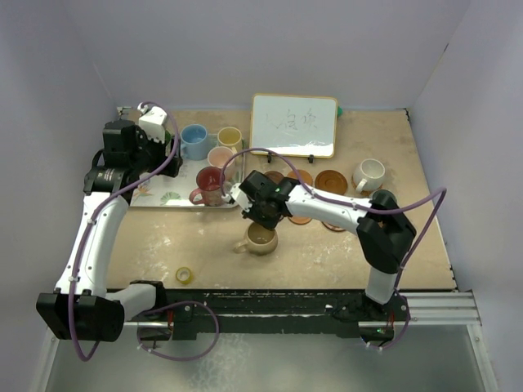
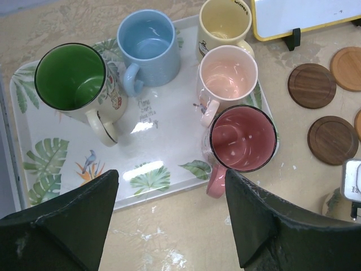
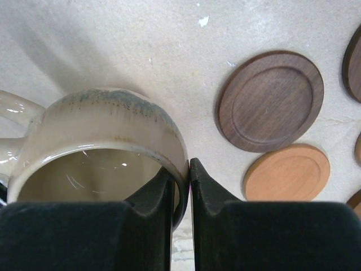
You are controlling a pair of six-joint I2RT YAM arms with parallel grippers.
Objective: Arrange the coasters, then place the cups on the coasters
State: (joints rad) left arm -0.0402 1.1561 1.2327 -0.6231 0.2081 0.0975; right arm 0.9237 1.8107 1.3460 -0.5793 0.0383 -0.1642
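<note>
Right claw (image 3: 189, 169) is clamped on the rim of the tan glazed ceramic mug (image 3: 101, 130), one finger inside the cup and one outside, with the wall pinched between them (the handle sticks out on the opposite side). The mug stands upright on the bare bench (image 1: 221, 253), not on any coaster. In the right wrist view a dark brown round wooden coaster (image 3: 271, 100) and a lighter orange-brown round wooden coaster (image 3: 287, 172) lie flat near it, close to each other and clear of the mug.

From above, the rest of the round coasters (image 1: 331, 181) sit in a loose cluster behind the right arm, in front of the yellow-framed whiteboard (image 1: 294, 124). A white ceramic mug (image 1: 369, 173) stands at the right end of that cluster; can't tell if there's a disc under it.

Left claw (image 2: 170, 180) hangs wide open over the near edge of the white leaf-patterned rectangular tray (image 2: 152, 121), gripping nothing. Five mugs stand upright on the tray: a cream mug with a green inside (image 2: 70, 79), a light blue mug (image 2: 148, 42), a pale yellow mug (image 2: 224, 22), a pink mug (image 2: 228, 73) and a red-lined mug (image 2: 242, 138) at the tray's right edge. A small yellow tape roll (image 1: 185, 274) lies near the bench's front edge.
</note>
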